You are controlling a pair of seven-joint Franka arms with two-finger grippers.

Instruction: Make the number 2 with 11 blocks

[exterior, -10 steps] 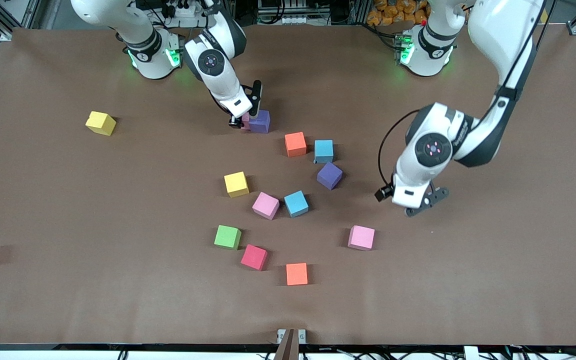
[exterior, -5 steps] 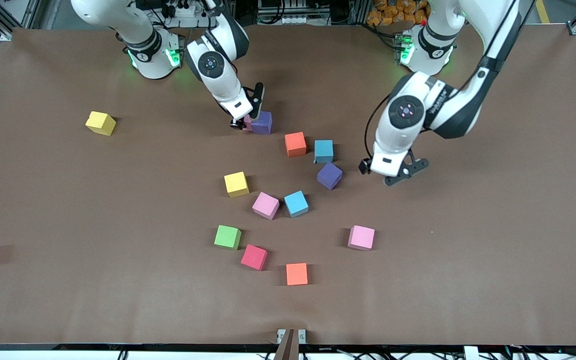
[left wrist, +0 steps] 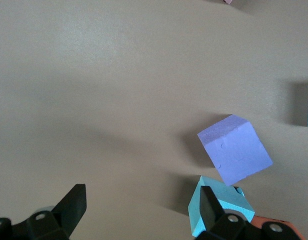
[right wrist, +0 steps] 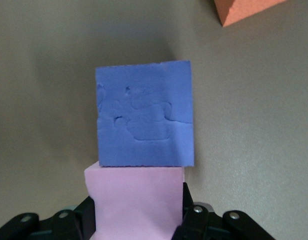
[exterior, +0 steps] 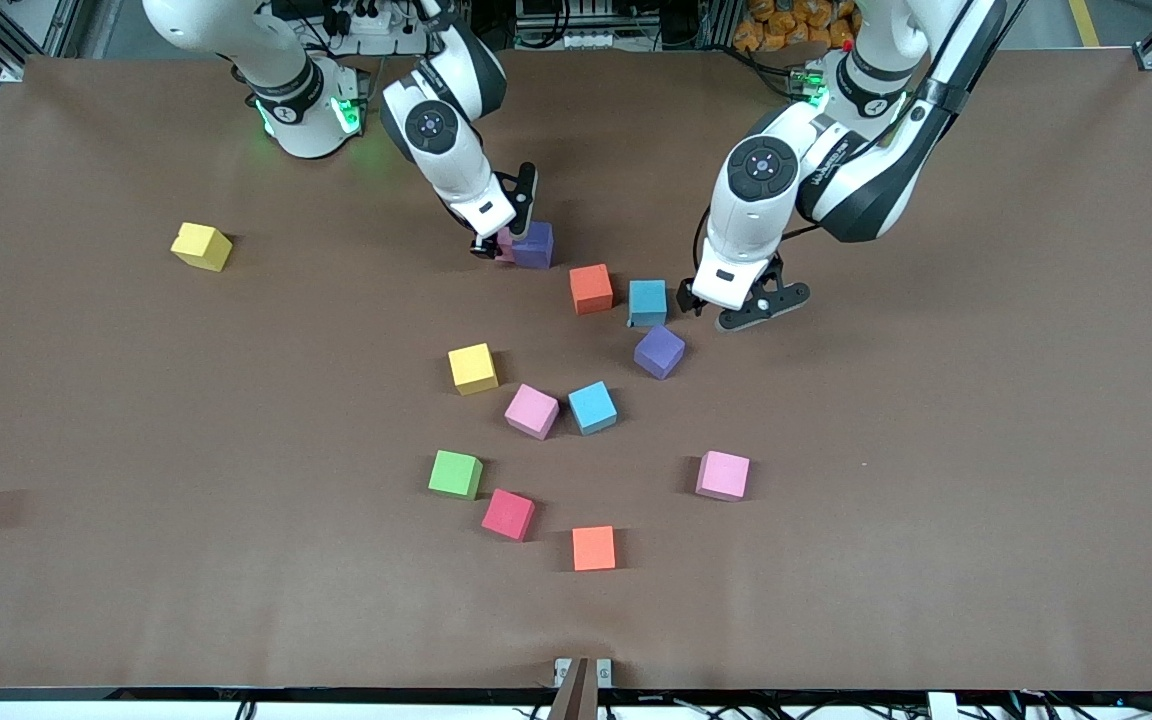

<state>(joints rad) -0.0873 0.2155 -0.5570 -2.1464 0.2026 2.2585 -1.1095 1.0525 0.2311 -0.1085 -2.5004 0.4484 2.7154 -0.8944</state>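
The right gripper (exterior: 498,243) is clenching a pink block (right wrist: 136,202), pressing it against a purple block (exterior: 534,245) on the table (exterior: 936,450). That purple block is sitting just farther from the front camera than the orange block (exterior: 591,288), toward the right arm's end. The left gripper (exterior: 736,305) is hanging with its jaws released, holding nothing, just beside a blue block (exterior: 648,302) that is lying next to the orange block. A second purple block (exterior: 659,351) is lying nearer the camera than that blue block. The other blocks are lying scattered nearer the camera, except a yellow one far to the left, about level with the first purple block.
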